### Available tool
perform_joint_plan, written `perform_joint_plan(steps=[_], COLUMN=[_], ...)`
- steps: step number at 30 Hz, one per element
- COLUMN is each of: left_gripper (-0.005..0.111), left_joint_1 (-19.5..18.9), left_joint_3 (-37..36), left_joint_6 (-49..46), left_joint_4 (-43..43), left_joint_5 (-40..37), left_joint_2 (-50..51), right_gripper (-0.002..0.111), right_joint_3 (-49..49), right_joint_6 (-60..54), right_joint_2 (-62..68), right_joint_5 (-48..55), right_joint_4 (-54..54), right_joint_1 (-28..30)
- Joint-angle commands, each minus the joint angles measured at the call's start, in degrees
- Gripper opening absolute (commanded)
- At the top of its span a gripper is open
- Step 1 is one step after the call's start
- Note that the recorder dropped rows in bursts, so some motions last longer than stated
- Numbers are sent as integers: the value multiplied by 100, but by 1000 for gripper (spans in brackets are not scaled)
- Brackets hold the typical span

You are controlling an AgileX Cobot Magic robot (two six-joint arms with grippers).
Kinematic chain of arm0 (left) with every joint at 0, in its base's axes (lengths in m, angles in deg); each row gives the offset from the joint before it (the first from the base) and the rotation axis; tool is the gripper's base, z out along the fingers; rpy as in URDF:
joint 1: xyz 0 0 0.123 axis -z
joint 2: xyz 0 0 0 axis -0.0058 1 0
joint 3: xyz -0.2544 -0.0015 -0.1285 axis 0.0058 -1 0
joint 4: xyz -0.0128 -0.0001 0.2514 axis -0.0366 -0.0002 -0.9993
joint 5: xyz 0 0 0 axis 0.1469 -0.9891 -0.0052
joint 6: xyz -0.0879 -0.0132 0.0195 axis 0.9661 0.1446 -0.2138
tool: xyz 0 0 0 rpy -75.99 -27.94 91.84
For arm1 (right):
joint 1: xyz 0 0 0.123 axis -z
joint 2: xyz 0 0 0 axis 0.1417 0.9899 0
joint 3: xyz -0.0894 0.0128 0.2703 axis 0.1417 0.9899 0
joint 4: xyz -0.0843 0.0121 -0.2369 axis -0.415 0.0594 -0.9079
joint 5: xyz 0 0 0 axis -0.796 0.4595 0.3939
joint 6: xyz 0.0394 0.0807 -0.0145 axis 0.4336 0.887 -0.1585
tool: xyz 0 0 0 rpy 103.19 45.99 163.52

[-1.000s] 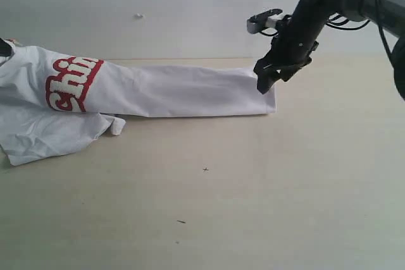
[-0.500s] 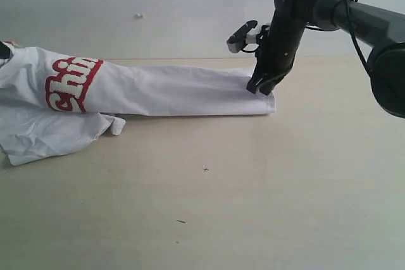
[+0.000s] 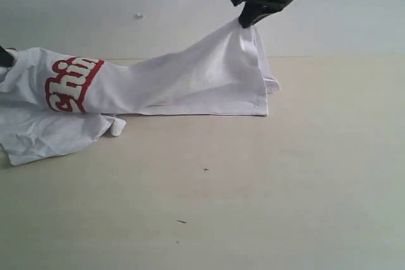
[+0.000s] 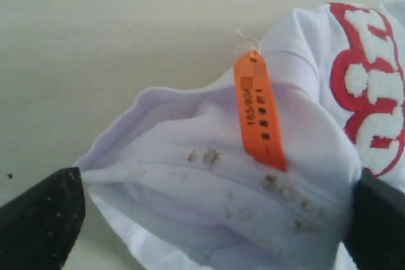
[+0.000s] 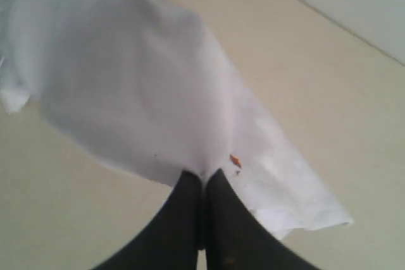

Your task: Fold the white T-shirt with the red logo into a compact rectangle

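The white T-shirt (image 3: 177, 86) lies stretched across the table, with the red logo (image 3: 71, 83) near its left end. My right gripper (image 3: 243, 20) is shut on the shirt's right hem and holds it up high, so the cloth drapes down from it. In the right wrist view its fingertips (image 5: 204, 175) pinch the white cloth (image 5: 126, 80). My left gripper (image 3: 4, 57) shows only as a dark tip at the left edge. In the left wrist view it (image 4: 209, 219) stands open, the collar with its orange tag (image 4: 258, 112) bunched between the fingers beside the logo (image 4: 373, 93).
The pale wooden table (image 3: 253, 188) stretches in front of the shirt, with a few small dark specks (image 3: 205, 169). A plain light wall (image 3: 158, 4) rises behind it. A crumpled sleeve part (image 3: 50, 134) lies at the front left.
My right gripper dropped onto the shirt's right hem, shut on it, then rose up and slightly left, lifting that end off the table. The left end barely moved.
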Motion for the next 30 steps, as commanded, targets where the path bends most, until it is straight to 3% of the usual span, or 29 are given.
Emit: perform_joint_plan(steps=[1,6,9,14,16,20,22,26,30], left_gripper=[104,104,104,104,104,104,104,104,104], left_joint_1=[3,3,3,3,3,3,15,15,15], left_joint_3=[43,43,43,43,43,43,43,43,43], left_joint_6=[-18,-40,-138,-482,-472,-485,-515,-1213,-946], left_joint_4=[189,189,189,203,203,60,-145,-389,-362], left_joint_5=[15,561,757,831,852,815,926,622,402], left_joint_2=[-23,-23,-23,-23,-23,-23,-11,5,43], right_gripper=[0,0,0,1,9,40,51,53,58], right_joint_3=[-19,-22,-32,-32,-32,-46,-113,-415,-621], right_joint_6=[1355,1718,2182,2000,1924,1708,1695,1695,1578], right_joint_2=[145,587,908,1308,1373,1348,1309,1300,1300], right_joint_5=[-1451,-2600,-2917,-3178,-3167,-3179,-3137,-2744,-2326], right_joint_4=[-743,-811,-782,-850,-787,-495,-495,-495,-477], right_joint_1=[413,598,710,805,805,805,805,805,805])
